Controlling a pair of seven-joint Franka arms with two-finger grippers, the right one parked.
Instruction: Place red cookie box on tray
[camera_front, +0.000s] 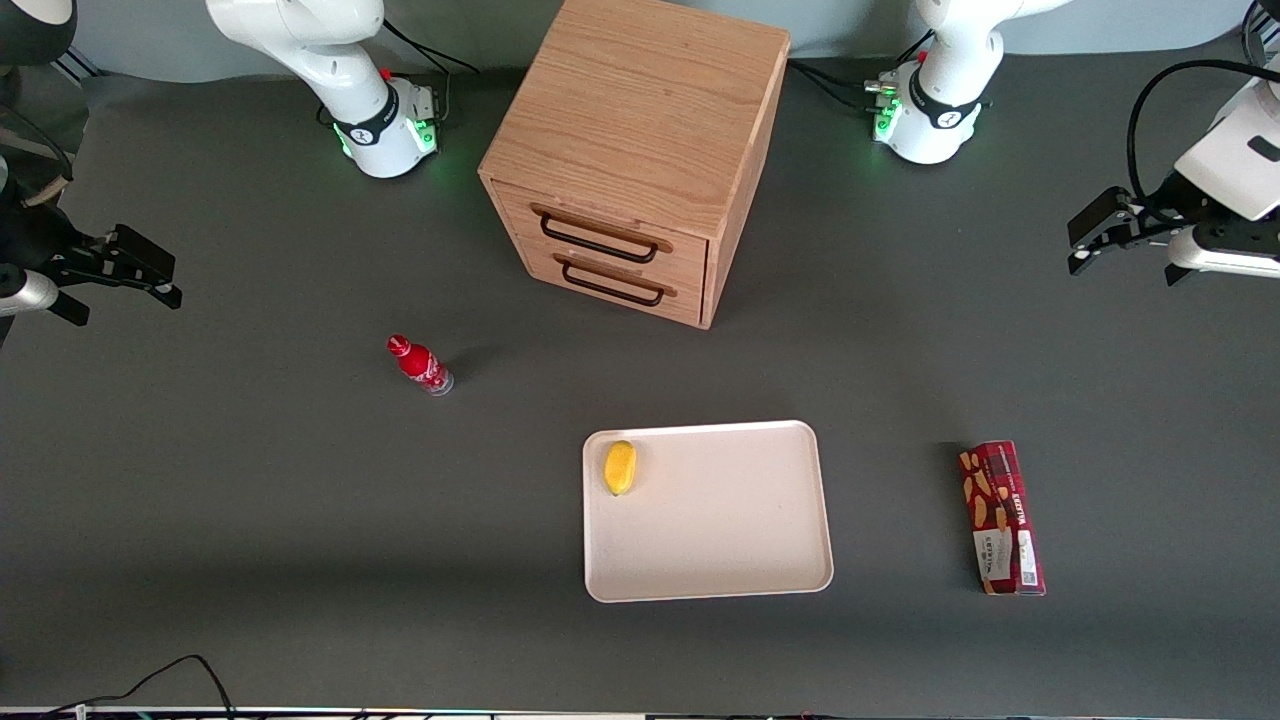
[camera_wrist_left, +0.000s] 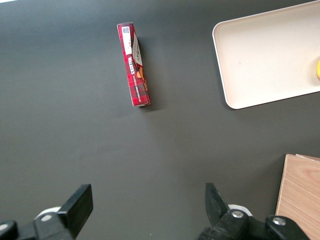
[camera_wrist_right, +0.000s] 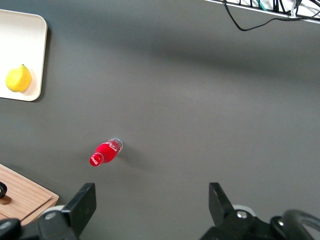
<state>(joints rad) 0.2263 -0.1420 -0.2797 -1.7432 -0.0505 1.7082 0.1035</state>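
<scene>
Bare table is being left all around the red cookie box (camera_front: 1002, 518), well apart from the tray (camera_front: 720, 560). The gripper (camera_front: 1085, 240), fingers spread, is being held high above bare table, unobstructed.

The dark grey tabletop (camera_front: 250, 520) carried a wooden drawer cabinet (camera_front: 635, 150), a small red bottle (camera_front: 420, 364), the tray (camera_front: 720, 570) and, toward the working arm's end, the red cookie box (camera_front: 1002, 517). The hand (camera_front: 1085, 240) hung open above the table.

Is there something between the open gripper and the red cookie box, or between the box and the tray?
Nothing visible. The gripper hangs open above bare table, farther from the front camera than the red cookie box. Only bare table separates box and tray.
</scene>
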